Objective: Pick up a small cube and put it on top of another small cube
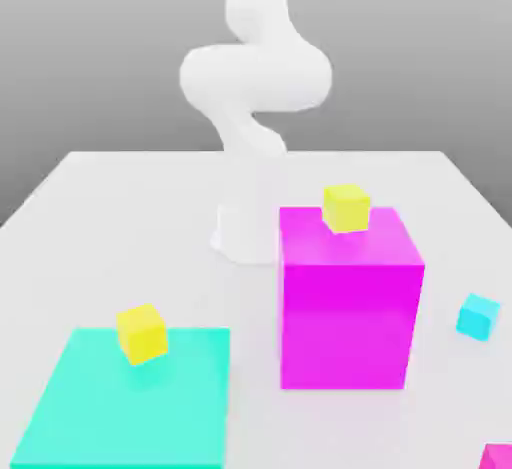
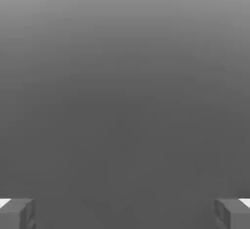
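At exterior view's bottom right corner, small magenta cube (image 1: 497, 457) seen on table (image 1: 120, 207), not yet picked up. Gripper (image 2: 125, 213) held wide apart, nothing between fingers (image 2: 17, 213). Picking and stacking all left.

Setting: simulated test scene, not a furnished room. Evidence follows.

- Surface (image 1: 120, 217): plain white slab, no texture, wear or markings, edges cut straight against the backdrop.
- Backdrop: uniform grey gradient in both views; no walls, windows, furniture or fixtures.
- Robot arm (image 1: 255, 77): smooth white, shaded flat, base standing on the surface toward its far side.
- Contents: geometric solids in saturated flat colours. One large magenta block (image 1: 350, 302); two small yellow cubes, one on the block (image 1: 346, 207), one over a flat turquoise panel (image 1: 141, 333); the panel itself (image 1: 125, 397); one small cyan cube (image 1: 479, 316) at the exterior view's right.
- Lighting: soft, even, faint shadows.
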